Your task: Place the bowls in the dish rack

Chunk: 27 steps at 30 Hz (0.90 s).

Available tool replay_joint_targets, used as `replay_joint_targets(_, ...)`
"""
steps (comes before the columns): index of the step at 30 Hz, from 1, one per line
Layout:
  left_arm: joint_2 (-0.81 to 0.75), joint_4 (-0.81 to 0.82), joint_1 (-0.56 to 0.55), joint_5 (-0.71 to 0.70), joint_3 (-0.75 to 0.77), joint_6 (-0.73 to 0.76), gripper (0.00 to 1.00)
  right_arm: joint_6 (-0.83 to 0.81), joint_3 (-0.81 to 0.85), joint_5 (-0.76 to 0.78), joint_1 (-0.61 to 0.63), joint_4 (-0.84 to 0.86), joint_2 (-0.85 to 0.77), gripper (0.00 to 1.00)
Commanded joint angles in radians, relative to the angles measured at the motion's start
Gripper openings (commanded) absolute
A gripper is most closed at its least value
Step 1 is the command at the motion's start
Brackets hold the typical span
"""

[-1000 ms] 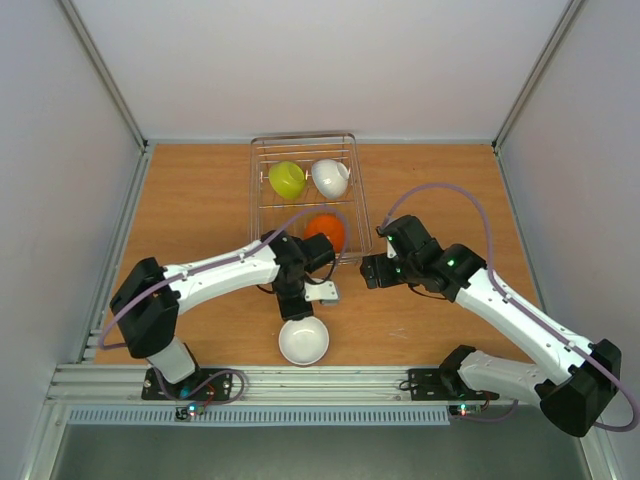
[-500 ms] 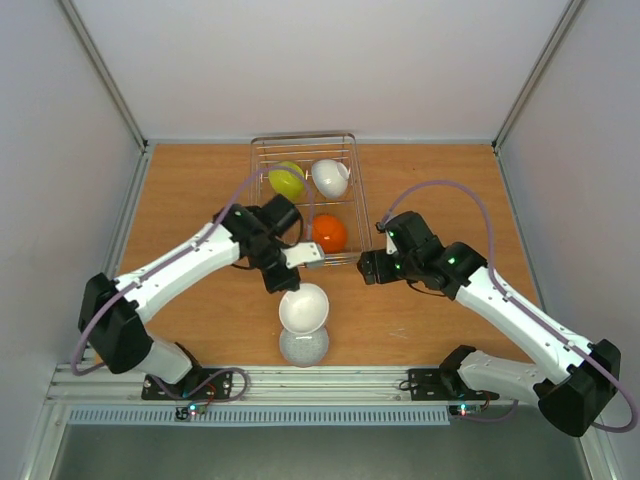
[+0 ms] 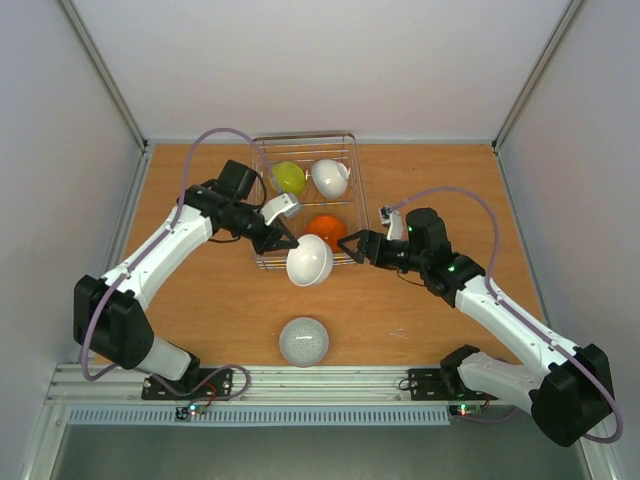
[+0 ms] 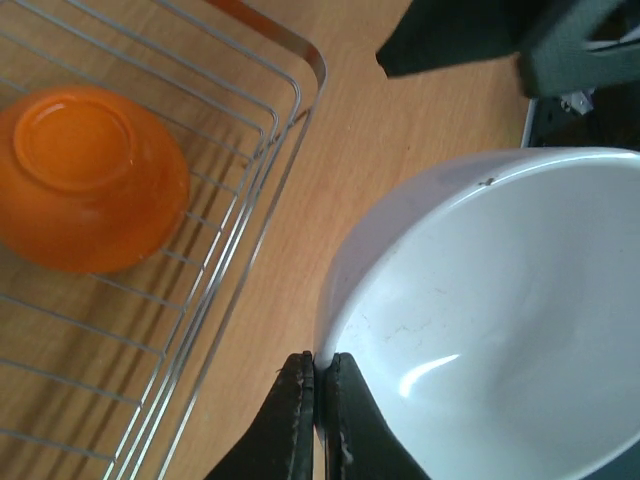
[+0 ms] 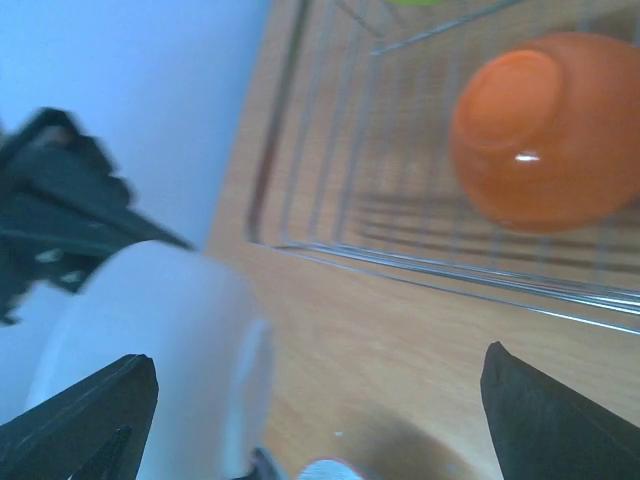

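Observation:
My left gripper [image 3: 289, 244] [image 4: 320, 366] is shut on the rim of a white bowl [image 3: 309, 261] [image 4: 500, 300], held tilted in the air just off the near edge of the dish rack [image 3: 303, 262] [image 4: 300, 70]. In the rack lie a yellow-green bowl [image 3: 288, 177], another white bowl [image 3: 330, 177] and an orange bowl [image 3: 326, 230] [image 4: 85, 175] [image 5: 545, 140], all upside down or tipped. A pale grey-white bowl [image 3: 303, 341] sits upright on the table near the front. My right gripper [image 3: 354, 248] [image 5: 315, 375] stands open, right of the held bowl [image 5: 150, 340] and facing it.
The rack [image 5: 400, 262] stands at the back middle of the wooden table [image 3: 200, 300]. Grey walls close in the left, right and back sides. The two arms' grippers are close together in front of the rack.
My left arm has lifted the white bowl off the grey-white one near the front and carried it up to the rack's near edge. My right gripper has swung toward the bowl.

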Motion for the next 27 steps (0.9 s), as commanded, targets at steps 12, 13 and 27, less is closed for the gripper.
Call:
replay_joint_targets(12,0.023,0.26,0.017,0.099,-0.054,-0.144,0.0,0.009,0.024,-0.138,0.07,0.133,-0.025,0.9)
replay_joint_targets(13,0.024,0.261,0.017,0.103,-0.053,-0.146,0.0,-0.01,0.038,-0.111,0.1,0.101,-0.022,0.9)
replay_joint_targets(27,-0.001,0.263,0.018,0.127,-0.055,-0.157,0.01,-0.08,0.082,0.022,0.222,0.0,0.025,0.82)
